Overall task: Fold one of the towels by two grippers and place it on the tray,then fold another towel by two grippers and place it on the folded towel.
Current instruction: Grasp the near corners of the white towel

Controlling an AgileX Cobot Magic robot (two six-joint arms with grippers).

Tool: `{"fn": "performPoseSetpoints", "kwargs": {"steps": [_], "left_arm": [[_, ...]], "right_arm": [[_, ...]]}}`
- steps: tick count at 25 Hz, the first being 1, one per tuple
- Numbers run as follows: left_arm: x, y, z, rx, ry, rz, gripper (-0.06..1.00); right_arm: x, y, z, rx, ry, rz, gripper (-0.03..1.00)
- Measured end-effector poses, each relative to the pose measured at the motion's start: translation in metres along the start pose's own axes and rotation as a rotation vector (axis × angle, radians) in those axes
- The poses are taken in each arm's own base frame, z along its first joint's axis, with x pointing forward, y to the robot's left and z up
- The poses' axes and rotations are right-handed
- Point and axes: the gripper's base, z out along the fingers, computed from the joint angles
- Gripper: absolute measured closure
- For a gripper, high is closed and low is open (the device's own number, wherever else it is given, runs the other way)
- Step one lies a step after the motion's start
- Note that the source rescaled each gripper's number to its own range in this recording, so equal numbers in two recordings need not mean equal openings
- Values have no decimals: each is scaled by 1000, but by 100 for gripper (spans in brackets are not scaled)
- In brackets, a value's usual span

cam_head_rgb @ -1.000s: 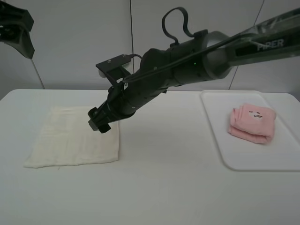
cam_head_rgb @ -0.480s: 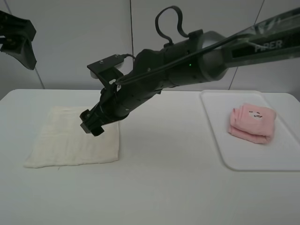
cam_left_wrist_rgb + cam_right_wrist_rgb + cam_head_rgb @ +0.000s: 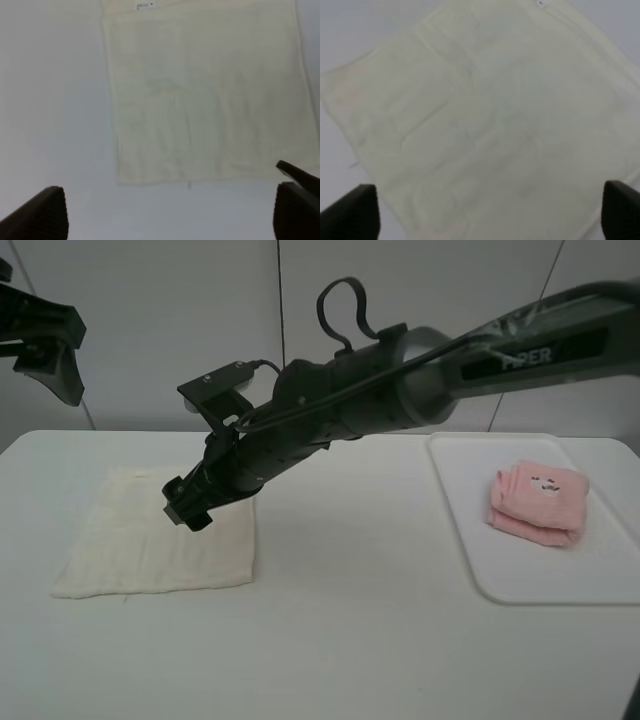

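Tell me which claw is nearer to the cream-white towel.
The right. The right claw hangs just above the cream-white towel; the left claw is high up, off to its left.

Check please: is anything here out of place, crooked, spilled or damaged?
Nothing stands out. The cream-white towel lies flat and unfolded on the table. The pink towel sits folded on the tray. The left gripper and the right gripper are open and hold nothing.
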Motion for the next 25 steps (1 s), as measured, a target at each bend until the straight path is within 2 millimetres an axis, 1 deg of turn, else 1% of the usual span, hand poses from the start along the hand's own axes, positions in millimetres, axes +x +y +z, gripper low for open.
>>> {"fn": "performPoseSetpoints", "kwargs": {"steps": [3, 8, 13, 19, 25], "left_arm": [[-2, -1, 0, 10, -23, 0, -6], [-3, -1, 0, 6, -35, 4, -6], [-3, 0, 0, 2, -35, 5, -6], [-1, 1, 0, -16, -15, 9, -6], [0, 3, 0, -28, 5, 9, -6]], "right_arm": [[2, -1, 20, -10, 23, 4, 4], [-6, -2, 48, -37, 41, 14, 4], [-4, -2, 76, -73, 98, 15, 4], [4, -2, 93, -86, 148, -4, 4], [15, -5, 99, -75, 210, -65, 4]]}}
